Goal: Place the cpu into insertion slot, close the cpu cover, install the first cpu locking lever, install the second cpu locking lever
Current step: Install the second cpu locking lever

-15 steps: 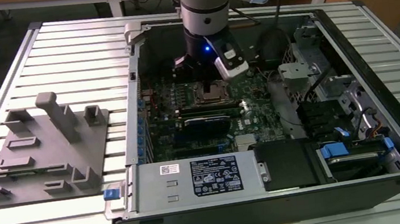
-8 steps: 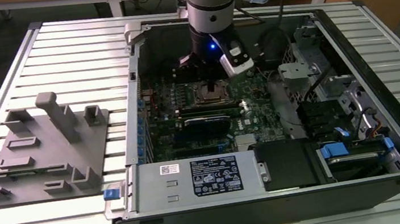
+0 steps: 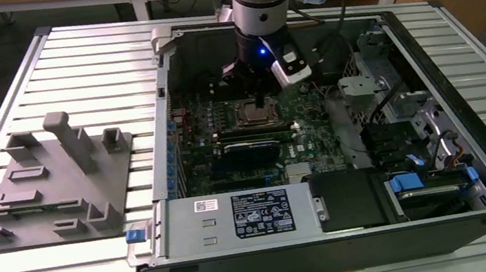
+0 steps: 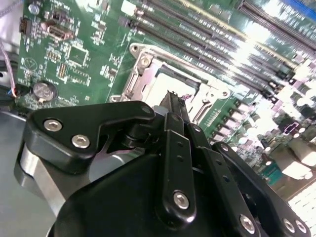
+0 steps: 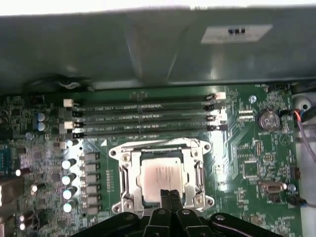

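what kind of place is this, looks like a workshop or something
Likely a robotics lab or test bench: an open computer case lies on a slatted metal table, a robot arm's gripper hangs over its green circuit board, and a grey parts holder sits beside the case.

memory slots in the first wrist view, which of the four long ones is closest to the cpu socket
The memory slot lowest in the stack of four parallel slots, running just above the insertion slot. The other three lie farther off, toward the grey case wall.

Dull silver cpu (image 5: pixel 163 177), green circuit board (image 5: pixel 247 153), black tool (image 5: pixel 170 196)
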You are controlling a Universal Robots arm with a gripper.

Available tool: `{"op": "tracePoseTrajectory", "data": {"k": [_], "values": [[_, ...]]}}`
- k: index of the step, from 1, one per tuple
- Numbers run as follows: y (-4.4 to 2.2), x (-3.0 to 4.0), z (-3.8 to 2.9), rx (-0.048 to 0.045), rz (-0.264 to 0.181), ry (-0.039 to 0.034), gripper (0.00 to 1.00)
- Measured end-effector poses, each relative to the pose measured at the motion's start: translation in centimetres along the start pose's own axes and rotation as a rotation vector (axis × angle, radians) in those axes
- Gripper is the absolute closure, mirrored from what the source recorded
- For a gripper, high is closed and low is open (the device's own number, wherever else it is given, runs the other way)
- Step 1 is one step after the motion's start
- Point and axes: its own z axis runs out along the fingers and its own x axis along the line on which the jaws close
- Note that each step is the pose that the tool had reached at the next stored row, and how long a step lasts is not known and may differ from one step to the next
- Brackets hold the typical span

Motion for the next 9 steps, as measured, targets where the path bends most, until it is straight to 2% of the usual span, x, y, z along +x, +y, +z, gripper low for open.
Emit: {"op": "tracePoseTrajectory", "data": {"k": [9], "values": [[0.14,-0.01,0.06,-0.0008,-0.013,0.0006,0.90]]}}
